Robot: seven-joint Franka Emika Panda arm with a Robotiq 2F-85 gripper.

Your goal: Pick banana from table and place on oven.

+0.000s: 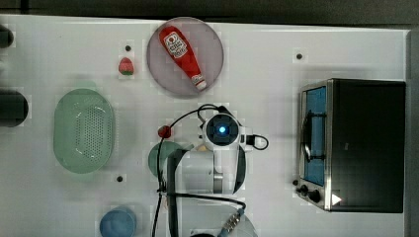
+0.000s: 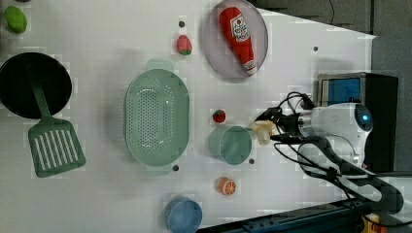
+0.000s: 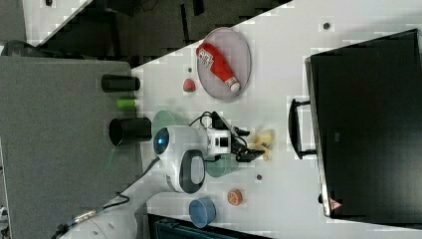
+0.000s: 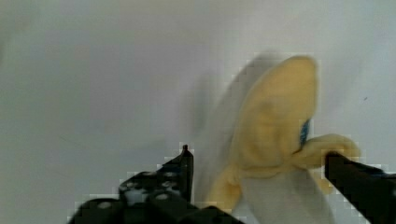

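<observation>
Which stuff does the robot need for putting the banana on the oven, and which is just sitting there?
Needed: banana, oven, table, gripper.

Just sitting there: ketchup bottle, plate, colander, green cup, blue cup, strawberries, orange slice, spatula.

The surface (image 1: pixel 276 74) looks smooth, matt white. The oven (image 1: pixel 368 143) has a matt black top, a silvery metal-looking front frame and glossy blue-tinted glass. The banana (image 4: pixel 275 126) looks soft and matt. The colander (image 2: pixel 156 119) appears to be smooth pale-green plastic. The tool (image 4: pixel 257 168) has matt black fingers.
</observation>
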